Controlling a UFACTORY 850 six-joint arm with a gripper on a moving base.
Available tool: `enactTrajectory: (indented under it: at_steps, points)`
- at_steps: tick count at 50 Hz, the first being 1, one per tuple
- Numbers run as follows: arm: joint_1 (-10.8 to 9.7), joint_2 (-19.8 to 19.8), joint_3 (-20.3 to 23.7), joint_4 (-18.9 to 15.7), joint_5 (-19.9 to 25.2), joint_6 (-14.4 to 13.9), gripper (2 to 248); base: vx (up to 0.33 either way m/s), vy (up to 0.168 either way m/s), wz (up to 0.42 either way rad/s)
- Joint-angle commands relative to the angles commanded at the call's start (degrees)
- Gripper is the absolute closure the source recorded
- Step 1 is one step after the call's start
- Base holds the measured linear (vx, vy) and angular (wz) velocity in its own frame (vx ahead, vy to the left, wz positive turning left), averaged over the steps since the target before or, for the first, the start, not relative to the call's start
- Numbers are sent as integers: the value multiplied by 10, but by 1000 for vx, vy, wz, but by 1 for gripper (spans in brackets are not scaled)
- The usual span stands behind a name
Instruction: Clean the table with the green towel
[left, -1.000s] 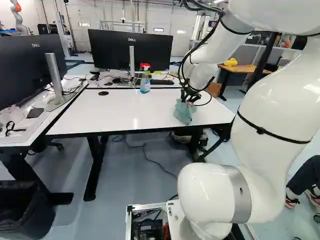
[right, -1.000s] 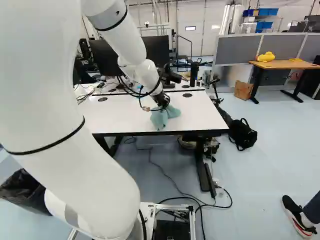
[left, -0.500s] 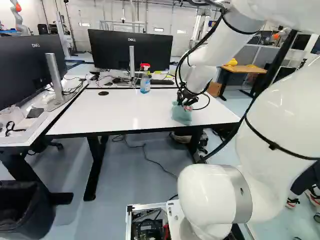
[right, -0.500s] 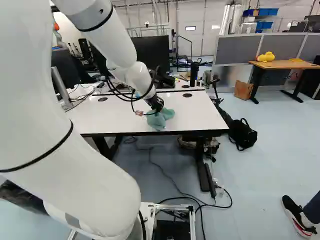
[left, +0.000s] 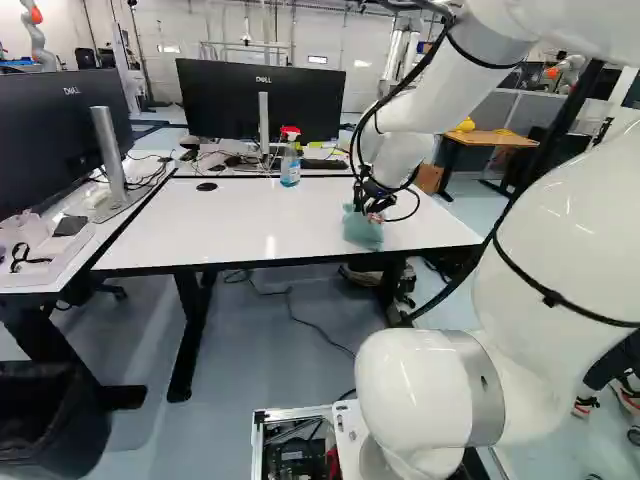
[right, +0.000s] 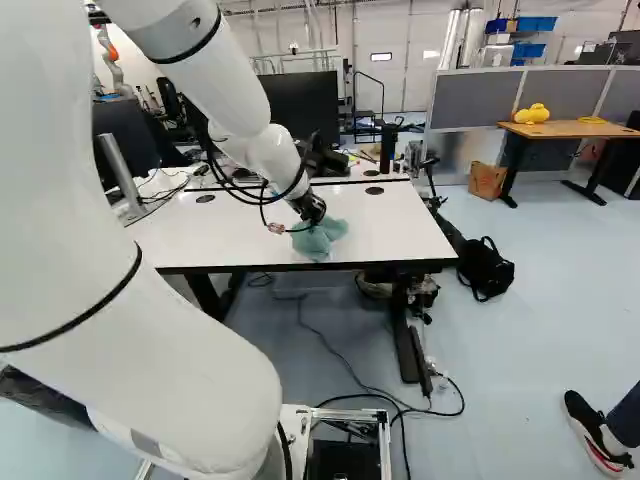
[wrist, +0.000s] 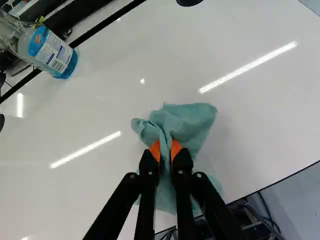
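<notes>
In the left base view my gripper (left: 368, 205) points down at the right part of the white table (left: 240, 222). The wrist view shows the gripper (wrist: 165, 150) shut on the green towel (wrist: 185, 121), whose folds are pinched between the orange pads. Cloth spreads out ahead of the fingers and beneath them, against the white tabletop near its front edge. Seen in the right base view, the towel (right: 320, 240) lies bunched under the gripper, which hides part of it.
A spray bottle (left: 290, 160) stands at the table's back edge. Behind it is a monitor (left: 262, 100), with another monitor (left: 60, 140) on the left desk. A black bag (right: 485, 268) lies on the floor right of the table. Another robot (left: 36, 30) stands far back.
Over the last second the gripper and the towel in it have shifted a little to the left across the tabletop, with the arm swinging along. They have barely moved in the last half second.
</notes>
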Motion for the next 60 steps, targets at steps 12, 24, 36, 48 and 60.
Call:
enactTrajectory:
  at_steps: [12,24,36,48,60]
  points:
    - [0,6,1,0,0,0,206,0,0,0]
    - [17,8,-14,0,0,0,206,0,0,0]
    - [42,-5,-30,0,0,0,206,0,0,0]
    - [68,-17,-42,0,0,0,206,0,0,0]
    - [93,-22,-47,0,0,0,206,0,0,0]
